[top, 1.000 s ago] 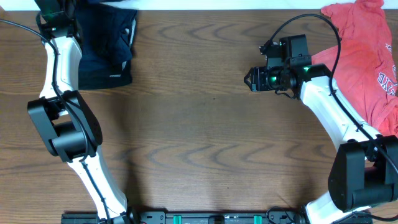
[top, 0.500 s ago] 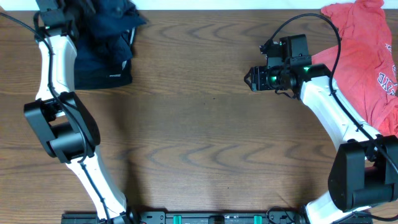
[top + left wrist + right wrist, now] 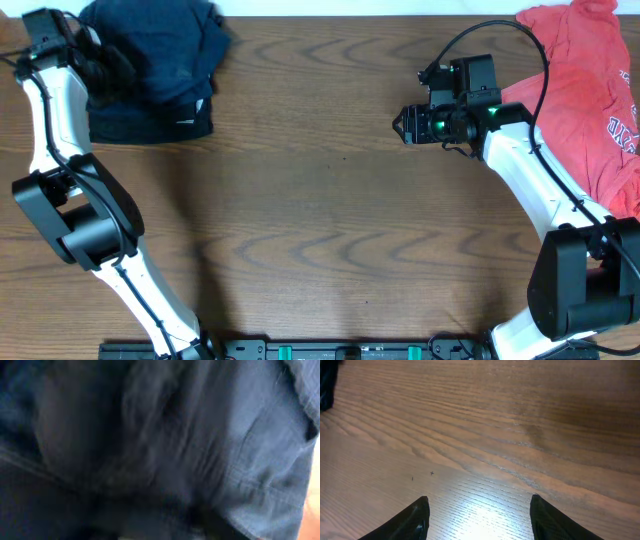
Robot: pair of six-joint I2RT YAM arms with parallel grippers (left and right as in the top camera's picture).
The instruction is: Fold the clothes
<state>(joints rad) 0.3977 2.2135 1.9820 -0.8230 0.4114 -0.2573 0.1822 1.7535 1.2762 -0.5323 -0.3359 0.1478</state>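
Observation:
The clothes lie in two heaps at the back of the table. A dark navy denim-like pile (image 3: 155, 70) sits at the back left, with my left gripper (image 3: 108, 70) against its left side. Blurred navy fabric (image 3: 160, 450) fills the left wrist view and hides the fingers, so whether they hold it does not show. A coral-red printed T-shirt (image 3: 585, 90) lies crumpled at the back right. My right gripper (image 3: 405, 126) hovers left of it over bare wood. It is open (image 3: 479, 512) with nothing between its black fingertips (image 3: 417, 517).
The wooden table (image 3: 320, 220) stretches between the two heaps. Its back edge runs just behind both piles. A black rail (image 3: 350, 350) with the arm bases lines the front edge. The right arm's cable (image 3: 500, 30) loops above its wrist.
My left arm has swung left along the back edge. The navy cloth bunched up at its gripper now lies spread over the pile. The right arm has not moved.

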